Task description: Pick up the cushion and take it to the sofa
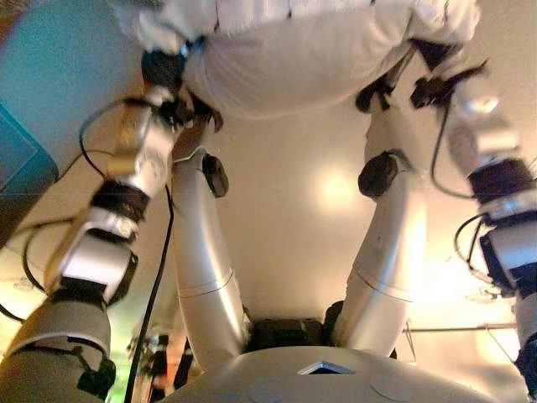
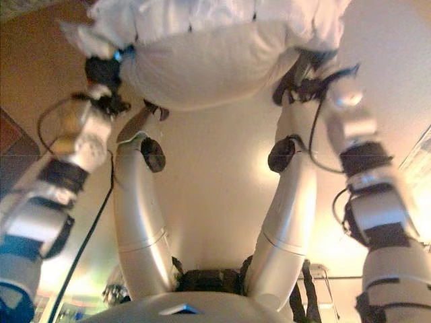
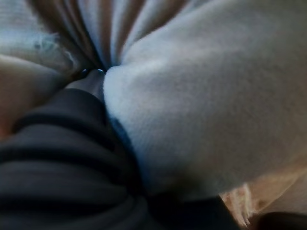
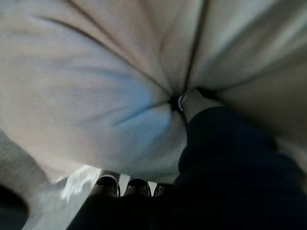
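Note:
A white cushion (image 1: 302,59) hangs at the top of the left eye view, held up between both hands above the floor. My left hand (image 1: 164,71) grips its left end; in the left wrist view the cushion cloth (image 3: 206,110) bunches in folds around the hand's dark cover (image 3: 57,158), and the fingers are buried in it. My right hand (image 1: 432,75) grips the right end. In the right wrist view the cushion (image 4: 96,96) puckers around that hand (image 4: 230,163) the same way. It also shows in the right eye view (image 2: 215,54).
A glossy beige floor (image 1: 310,210) lies below the cushion. A teal piece of furniture (image 1: 33,126) stands at the left edge. A thin metal frame (image 1: 457,327) shows low at the right.

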`<state>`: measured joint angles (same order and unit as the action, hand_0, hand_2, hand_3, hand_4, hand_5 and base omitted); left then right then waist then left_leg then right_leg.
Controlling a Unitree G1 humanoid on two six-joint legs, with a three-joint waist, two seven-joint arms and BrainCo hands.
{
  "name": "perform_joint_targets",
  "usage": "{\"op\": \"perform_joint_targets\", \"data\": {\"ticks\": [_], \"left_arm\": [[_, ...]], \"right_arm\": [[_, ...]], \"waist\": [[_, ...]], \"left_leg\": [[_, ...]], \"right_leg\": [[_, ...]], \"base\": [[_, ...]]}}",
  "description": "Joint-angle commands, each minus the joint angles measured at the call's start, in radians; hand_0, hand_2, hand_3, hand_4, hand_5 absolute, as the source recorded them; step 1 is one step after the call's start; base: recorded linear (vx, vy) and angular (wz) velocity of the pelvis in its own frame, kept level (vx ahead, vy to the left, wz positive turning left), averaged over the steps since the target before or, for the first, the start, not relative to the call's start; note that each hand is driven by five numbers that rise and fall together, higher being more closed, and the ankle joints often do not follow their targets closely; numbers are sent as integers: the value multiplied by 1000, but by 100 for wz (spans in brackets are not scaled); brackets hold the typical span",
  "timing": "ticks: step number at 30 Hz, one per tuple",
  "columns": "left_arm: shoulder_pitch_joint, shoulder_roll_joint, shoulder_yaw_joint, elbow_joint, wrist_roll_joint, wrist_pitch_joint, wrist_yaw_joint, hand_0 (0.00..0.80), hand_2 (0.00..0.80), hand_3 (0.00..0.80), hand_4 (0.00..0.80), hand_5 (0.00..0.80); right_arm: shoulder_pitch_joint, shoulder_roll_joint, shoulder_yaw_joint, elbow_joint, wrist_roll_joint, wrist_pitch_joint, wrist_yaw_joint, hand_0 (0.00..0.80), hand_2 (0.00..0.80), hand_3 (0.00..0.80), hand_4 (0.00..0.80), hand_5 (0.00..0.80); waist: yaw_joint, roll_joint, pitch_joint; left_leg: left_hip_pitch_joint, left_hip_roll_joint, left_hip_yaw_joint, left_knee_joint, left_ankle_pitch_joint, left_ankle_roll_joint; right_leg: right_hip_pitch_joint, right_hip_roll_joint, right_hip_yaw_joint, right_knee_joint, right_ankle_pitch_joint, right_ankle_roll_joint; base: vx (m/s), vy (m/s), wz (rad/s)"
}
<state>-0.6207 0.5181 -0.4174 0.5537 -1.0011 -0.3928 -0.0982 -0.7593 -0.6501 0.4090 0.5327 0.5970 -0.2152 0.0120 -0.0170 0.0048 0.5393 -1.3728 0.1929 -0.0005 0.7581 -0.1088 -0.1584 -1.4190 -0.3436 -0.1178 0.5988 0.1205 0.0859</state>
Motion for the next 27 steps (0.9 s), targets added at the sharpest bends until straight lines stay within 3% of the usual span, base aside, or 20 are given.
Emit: {"op": "perform_joint_targets", "data": {"ticks": [1,6,10,15,16,17,20,23,26,27], "left_arm": [[100,-136,-39,-303,107,-138,-63,800,800,800,800,800],[207,-124,-12,-377,97,-82,-127,800,800,800,800,800],[316,-98,35,-444,49,2,-196,800,800,800,800,800],[425,-96,112,-551,69,-32,-153,800,800,800,800,800],[447,-98,132,-584,96,-63,-131,800,800,800,800,800],[498,-105,167,-640,141,-70,-113,800,800,800,800,800],[578,-113,215,-742,195,-95,-124,800,800,800,800,800],[607,-123,235,-783,186,-44,-91,800,800,800,800,800],[626,-118,235,-803,173,-14,-71,800,800,800,800,800],[638,-112,232,-810,168,-1,-68,800,800,800,800,800]], "right_arm": [[115,78,30,-303,-107,-144,-19,800,800,800,800,800],[338,102,-55,-413,-150,-199,-42,800,800,800,800,800],[536,114,-137,-510,-154,-189,-2,800,800,800,800,800],[652,141,-180,-641,-225,-201,13,800,800,800,800,800],[670,152,-189,-676,-221,-233,23,800,800,800,800,800],[710,185,-203,-740,-226,-219,29,800,800,800,800,800],[769,215,-227,-826,-249,-237,34,800,800,800,800,800],[769,226,-232,-877,-262,-213,2,800,800,800,800,800],[769,229,-229,-904,-275,-186,-15,800,800,800,800,800],[783,223,-228,-922,-280,-170,-28,800,800,800,800,800]], "waist": [[18,-1,-19],[32,-27,-19],[36,-36,-122],[41,-33,-221],[44,-35,-243],[54,-39,-305],[69,-40,-370],[79,-39,-416],[76,-33,-442],[62,-34,-453]], "left_leg": [[282,56,-29,-267,154,-9],[636,-2,-7,-414,146,20],[861,-25,24,-491,136,50],[1052,-27,30,-562,121,61],[1089,-29,30,-580,118,63],[1176,-37,33,-629,110,69],[1289,-36,37,-702,104,70],[1370,-25,37,-780,120,67],[1420,-17,21,-833,136,71],[1438,-18,-1,-845,132,77]], "right_leg": [[291,-38,23,-138,20,144],[644,-10,-31,-250,6,159],[863,-26,-66,-321,17,158],[1069,-29,-102,-383,10,156],[1113,-27,-109,-402,8,155],[1209,-12,-126,-451,4,152],[1337,9,-143,-523,-7,147],[1411,32,-152,-550,-29,141],[1450,78,-132,-547,-81,126],[1468,125,-86,-547,-110,102]], "base": [[10,-144,1],[77,-128,17],[209,-14,15],[155,16,13],[311,-24,7],[334,-22,6],[292,-18,2],[111,-20,8],[77,-74,6],[60,-145,2]]}}
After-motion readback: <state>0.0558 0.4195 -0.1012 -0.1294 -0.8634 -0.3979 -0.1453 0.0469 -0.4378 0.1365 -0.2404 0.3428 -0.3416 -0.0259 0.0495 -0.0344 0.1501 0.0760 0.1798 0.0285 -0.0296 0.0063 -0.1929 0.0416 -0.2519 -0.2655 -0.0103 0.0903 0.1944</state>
